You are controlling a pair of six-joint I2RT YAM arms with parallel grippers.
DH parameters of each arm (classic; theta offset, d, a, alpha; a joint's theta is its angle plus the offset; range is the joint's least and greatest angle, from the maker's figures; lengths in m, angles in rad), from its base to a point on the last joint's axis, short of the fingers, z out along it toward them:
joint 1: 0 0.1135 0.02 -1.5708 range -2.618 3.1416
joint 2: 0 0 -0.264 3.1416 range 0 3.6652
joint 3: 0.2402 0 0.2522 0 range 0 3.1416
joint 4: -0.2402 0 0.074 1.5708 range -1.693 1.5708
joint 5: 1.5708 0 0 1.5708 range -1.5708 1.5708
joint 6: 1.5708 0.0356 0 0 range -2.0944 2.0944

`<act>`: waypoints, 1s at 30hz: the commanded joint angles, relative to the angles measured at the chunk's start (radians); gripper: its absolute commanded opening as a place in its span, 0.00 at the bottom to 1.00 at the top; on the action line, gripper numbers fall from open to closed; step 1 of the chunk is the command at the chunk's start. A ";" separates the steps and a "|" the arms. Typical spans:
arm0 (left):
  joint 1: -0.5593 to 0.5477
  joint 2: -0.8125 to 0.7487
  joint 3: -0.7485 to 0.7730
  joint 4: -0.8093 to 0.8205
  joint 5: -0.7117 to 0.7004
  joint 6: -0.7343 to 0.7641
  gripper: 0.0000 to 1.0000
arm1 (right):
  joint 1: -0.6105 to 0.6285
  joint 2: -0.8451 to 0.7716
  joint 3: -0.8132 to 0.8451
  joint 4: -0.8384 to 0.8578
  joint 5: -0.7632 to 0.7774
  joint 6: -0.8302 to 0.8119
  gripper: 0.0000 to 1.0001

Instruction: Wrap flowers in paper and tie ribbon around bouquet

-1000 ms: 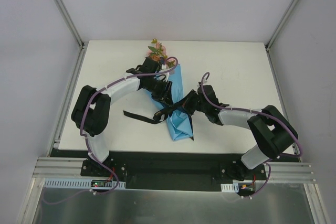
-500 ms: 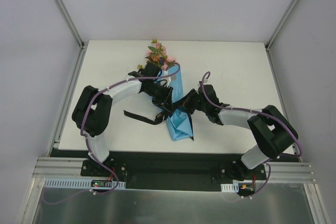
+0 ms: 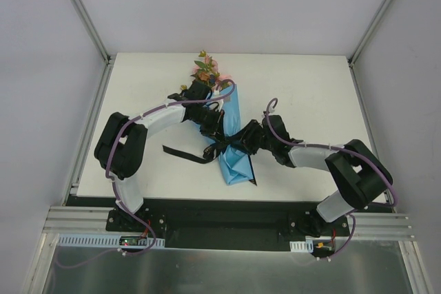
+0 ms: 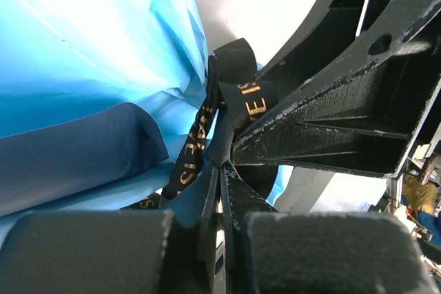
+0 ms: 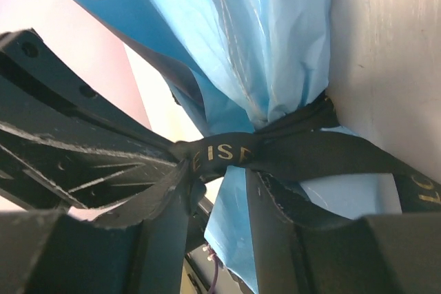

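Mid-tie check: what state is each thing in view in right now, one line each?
paper: wrapped into a cone, lying down.
flowers: sticking out of its far end.
ribbon: cinched round the paper, one tail trailing left.
left gripper: jaws shut on the ribbon.
right gripper: jaws open, ribbon across the gap.

- The bouquet lies on the table, flowers pointing to the far edge.
- Black ribbon crosses its waist, one tail trailing left.
- At that waist, left fingers and right fingers meet.
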 commanded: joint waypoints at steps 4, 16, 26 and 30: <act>0.001 -0.012 0.012 0.045 -0.001 -0.028 0.00 | 0.003 -0.059 -0.009 0.011 -0.029 -0.034 0.32; 0.027 0.003 0.056 0.077 -0.084 -0.139 0.00 | 0.006 -0.052 -0.020 -0.020 -0.027 -0.039 0.00; 0.027 0.095 0.177 0.094 -0.107 -0.198 0.00 | 0.008 -0.078 -0.006 -0.089 -0.018 -0.082 0.00; 0.029 0.118 0.187 0.093 -0.113 -0.208 0.00 | 0.005 -0.092 0.009 -0.144 -0.001 -0.126 0.00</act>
